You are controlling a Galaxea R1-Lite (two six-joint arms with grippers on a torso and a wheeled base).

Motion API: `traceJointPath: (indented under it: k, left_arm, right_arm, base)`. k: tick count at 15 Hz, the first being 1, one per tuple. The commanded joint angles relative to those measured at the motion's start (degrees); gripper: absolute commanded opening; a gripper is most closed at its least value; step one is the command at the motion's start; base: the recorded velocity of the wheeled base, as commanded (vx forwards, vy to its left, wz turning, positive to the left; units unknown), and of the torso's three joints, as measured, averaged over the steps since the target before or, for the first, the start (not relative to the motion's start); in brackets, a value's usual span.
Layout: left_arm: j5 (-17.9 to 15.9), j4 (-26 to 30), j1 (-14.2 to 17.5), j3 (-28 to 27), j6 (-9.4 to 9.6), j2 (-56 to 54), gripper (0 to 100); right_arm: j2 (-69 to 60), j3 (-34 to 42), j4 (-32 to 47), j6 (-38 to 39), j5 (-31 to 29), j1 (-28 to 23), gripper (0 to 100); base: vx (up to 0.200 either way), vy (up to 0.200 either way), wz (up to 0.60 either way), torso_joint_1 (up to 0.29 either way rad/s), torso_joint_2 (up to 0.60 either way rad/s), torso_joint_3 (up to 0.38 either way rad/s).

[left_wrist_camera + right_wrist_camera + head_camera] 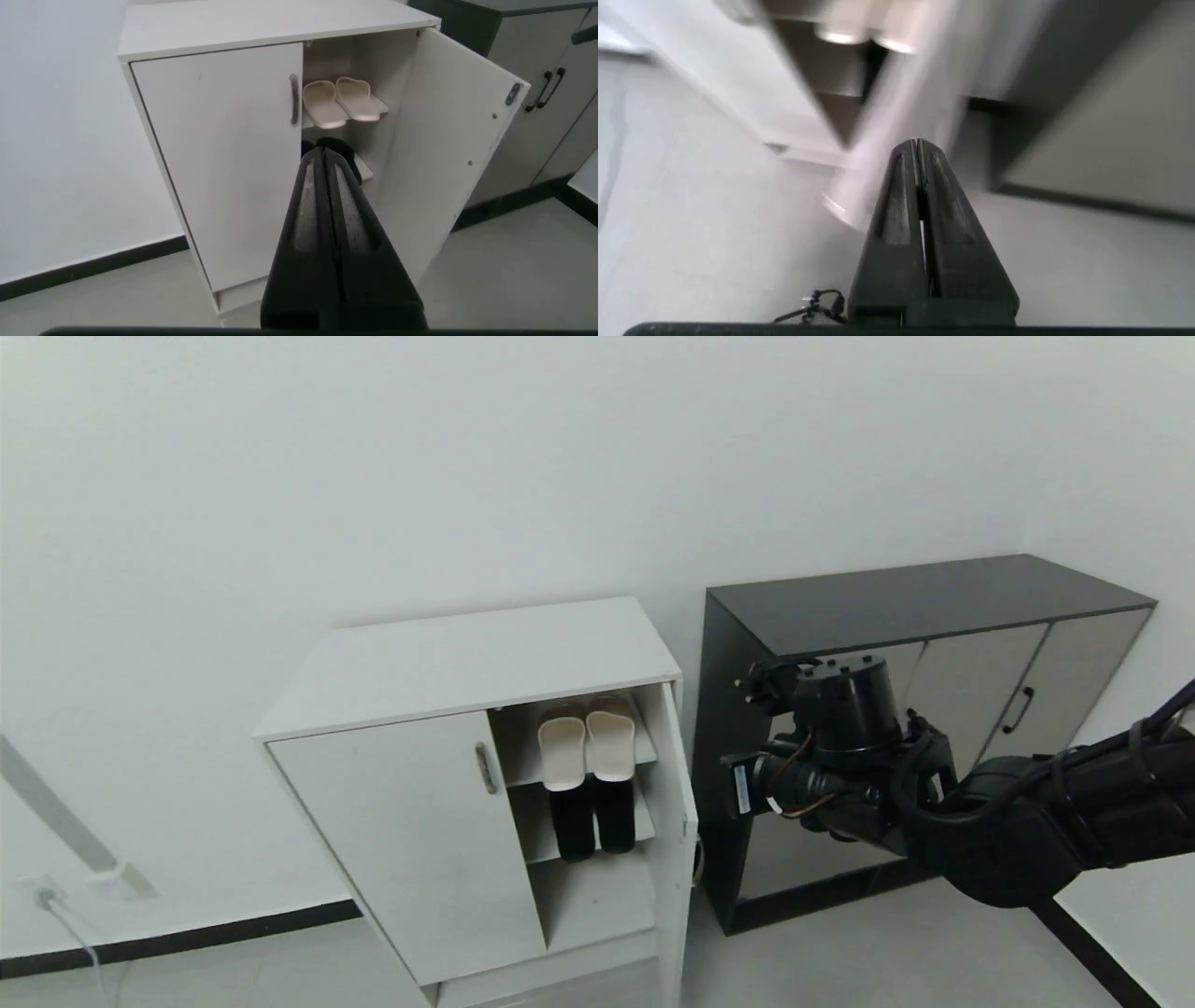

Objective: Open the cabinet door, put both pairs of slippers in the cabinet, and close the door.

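Cabinet (467,663): white, standing against the wall. Its left door (411,840) is shut and its right door (674,821) is swung wide open.
Handle (485,767): a vertical metal bar on the left door, at the edge next to the opening.
White slippers (588,747): a pair set side by side on the top shelf, inside the open half.
Black slippers (595,817): a pair set side by side on the shelf directly below the white pair. The bottom compartment under them holds nothing.
Left gripper (324,154): fingers pressed together with nothing between them. It is in front of the cabinet and points at the open half, apart from the doors.
Right gripper (920,147): fingers closed against each other and holding nothing. It is aimed at the lower edge of the right door. The view is blurred, so contact with the door cannot be judged.
Right arm (980,821): stretched in from the right, with its wrist just beside the outer face of the open door, between the two cabinets.
Dark cabinet (924,597): black top, grey doors shut. It stands to the right of the white one, near it.
Socket (42,894): low on the wall at far left, with a cable plugged in.
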Motion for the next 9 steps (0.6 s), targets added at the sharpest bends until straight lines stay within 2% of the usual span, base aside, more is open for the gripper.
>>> traceJointPath:
  k: [1, 4, 9]
  left_arm:
    - [0.0, 0.1, 0.0, 0.0, -0.02, 0.1, 0]
    - [0.0, 0.1, 0.0, 0.0, -0.02, 0.0, 0]
    - [0.0, 0.1, 0.0, 0.0, -0.02, 0.1, 0]
  right_arm:
    - [0.1, 0.2, 0.0, 0.1, 0.5, -0.3, 0]
    - [0.9, -0.1, 0.1, -0.2, -0.1, -1.7, 0]
    - [3.1, -0.8, 1.0, -3.0, -3.1, -6.8, 0]
  base:
    - [0.0, 0.0, 0.0, 0.0, 0.0, 0.0]
    - [0.0, 0.0, 0.0, 0.0, 0.0, 0.0]
    - [0.0, 0.0, 0.0, 0.0, 0.0, 0.0]
